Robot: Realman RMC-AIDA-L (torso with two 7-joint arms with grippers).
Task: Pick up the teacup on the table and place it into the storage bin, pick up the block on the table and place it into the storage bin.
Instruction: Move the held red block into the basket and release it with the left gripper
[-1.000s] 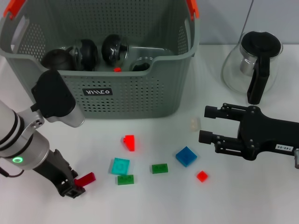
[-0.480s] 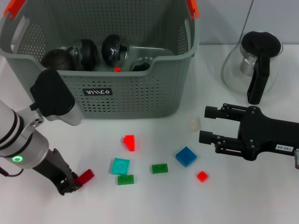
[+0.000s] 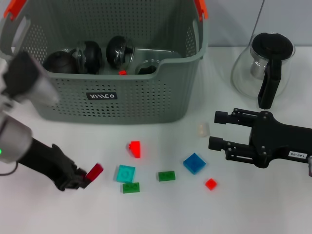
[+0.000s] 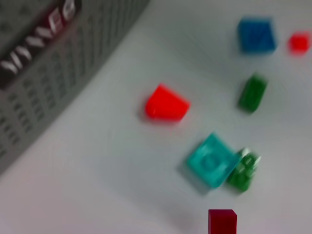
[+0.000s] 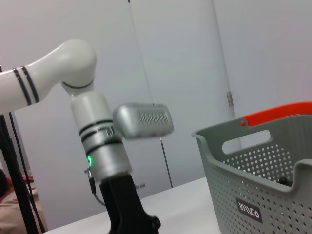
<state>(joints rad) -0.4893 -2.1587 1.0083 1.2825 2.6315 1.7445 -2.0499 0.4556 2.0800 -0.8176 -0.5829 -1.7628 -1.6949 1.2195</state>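
Note:
My left gripper point(image 3: 82, 179) is low at the front left, shut on a dark red block point(image 3: 94, 171), whose end also shows in the left wrist view point(image 4: 222, 222). The grey perforated storage bin point(image 3: 141, 100) stands at the back, and dark round cups point(image 3: 119, 49) lie inside it. No teacup shows on the table. On the right my right gripper point(image 3: 218, 130) hangs open and empty, with a pale translucent block point(image 3: 203, 129) just off its fingertips.
Loose blocks lie before the bin: a red wedge point(image 3: 135, 148), a teal block point(image 3: 125, 173), two green ones point(image 3: 130, 187) point(image 3: 166, 176), a blue one point(image 3: 194, 163) and a small red one point(image 3: 210, 184). A glass teapot point(image 3: 265, 66) with a black lid stands at the back right.
My left arm has swung its upper part up and to the left. The dark red block in its gripper has shifted slightly up and right. The right arm has not moved.

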